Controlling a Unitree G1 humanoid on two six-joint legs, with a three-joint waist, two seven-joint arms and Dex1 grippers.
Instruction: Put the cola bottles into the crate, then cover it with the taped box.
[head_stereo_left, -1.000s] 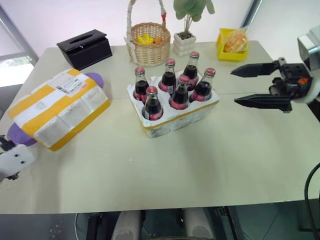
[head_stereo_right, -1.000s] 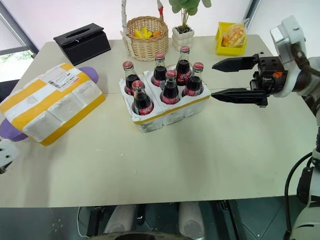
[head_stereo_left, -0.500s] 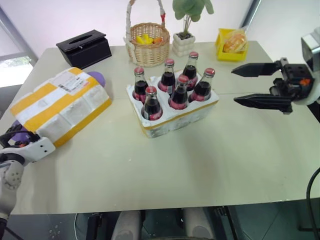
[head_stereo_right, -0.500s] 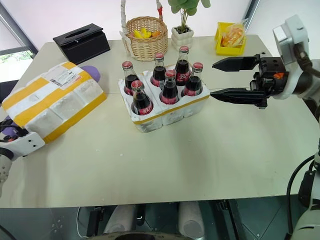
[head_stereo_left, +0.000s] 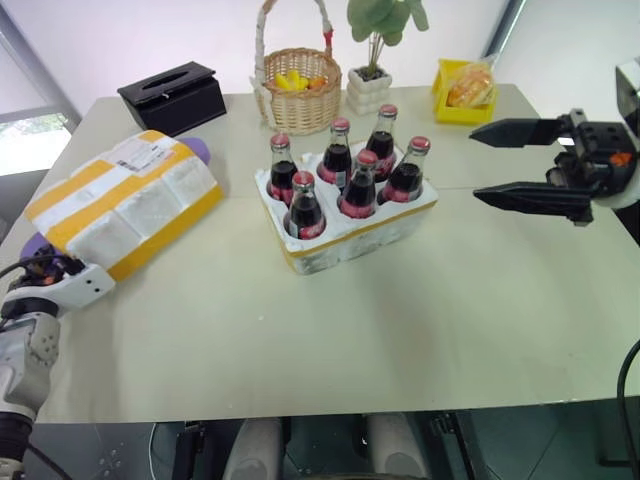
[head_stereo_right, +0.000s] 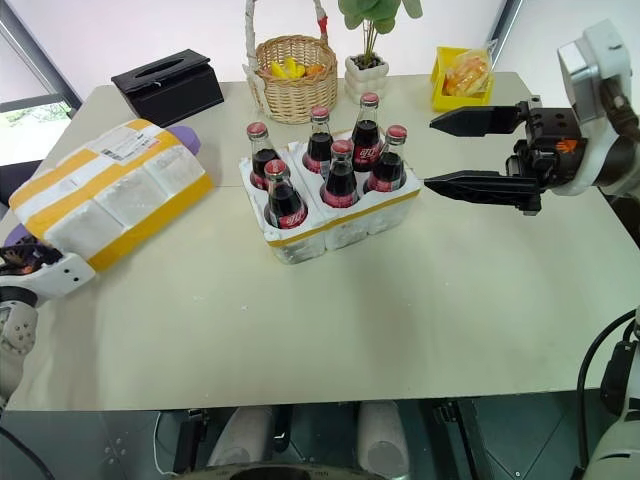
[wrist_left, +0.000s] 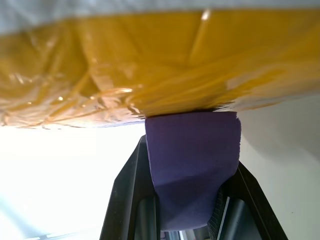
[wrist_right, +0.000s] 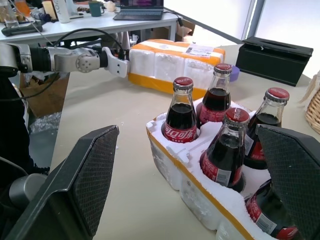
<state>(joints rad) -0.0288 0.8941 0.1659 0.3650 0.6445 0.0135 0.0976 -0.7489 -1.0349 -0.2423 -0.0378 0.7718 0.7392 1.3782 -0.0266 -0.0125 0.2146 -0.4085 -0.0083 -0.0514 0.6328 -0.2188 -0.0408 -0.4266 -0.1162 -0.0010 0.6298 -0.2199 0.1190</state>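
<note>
Several cola bottles (head_stereo_left: 345, 175) with red caps stand in the wells of the crate (head_stereo_left: 362, 236), a white foam tray with a yellow band, at mid-table. The taped box (head_stereo_left: 125, 205), white foam with yellow bands and a label, lies tilted at the table's left. A purple strap (wrist_left: 192, 150) runs under it. My left gripper (head_stereo_left: 48, 268) is shut on that strap's near end, right at the box's near edge. To the right of the crate, my right gripper (head_stereo_left: 474, 162) hangs open, pointing at the bottles from a short gap away.
Along the far edge stand a black tissue box (head_stereo_left: 170, 96), a wicker basket (head_stereo_left: 297, 88) of fruit, a small potted plant (head_stereo_left: 369, 86) and a yellow bin (head_stereo_left: 465, 90) with a snack bag. Bare tabletop (head_stereo_left: 330, 330) lies in front of the crate.
My left gripper has come forward to the near end of the taped box and shut on the purple strap; the box's near end has shifted slightly. The right gripper has stayed in place.
</note>
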